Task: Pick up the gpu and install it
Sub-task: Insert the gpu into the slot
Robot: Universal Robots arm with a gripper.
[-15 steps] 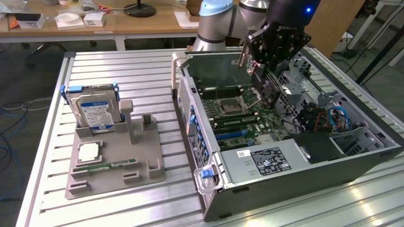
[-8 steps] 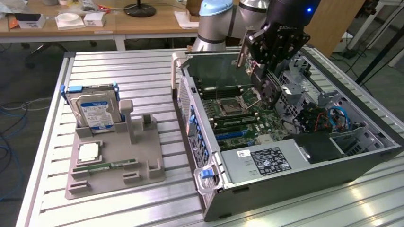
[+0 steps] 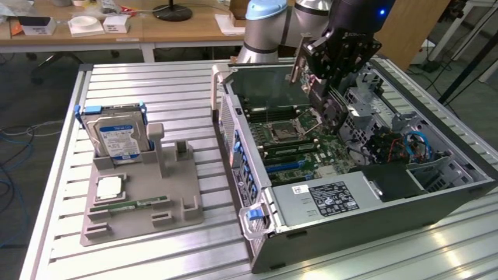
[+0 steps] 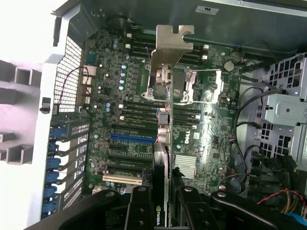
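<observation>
Pick-up done, installation not yet: at one o'clock in the exterior view, the black robot pincer (image 4: pixel 162 203) is clamped on the gpu (image 4: pixel 164 120), a slim black card. It holds the card upright and edge-on over the open grey sheet-metal computer case (image 3: pixel 374 233). We see the card's bent silver end bracket pointing away from the wrist camera, above the glossy green motherboard (image 4: pixel 115 158) with its ridged black and blue slots. We judge the card unseated, hanging clear of the board. At nine o'clock on the ribbed aluminium table (image 3: pixel 155 81), the matt grey moulded plastic holder (image 3: pixel 148 219) keeps the other parts. These are the silver hard drive with a blue-white label (image 3: pixel 116 137), standing upright, a square silver processor chip (image 3: pixel 109 186) and a narrow green memory stick (image 3: pixel 128 205).
</observation>
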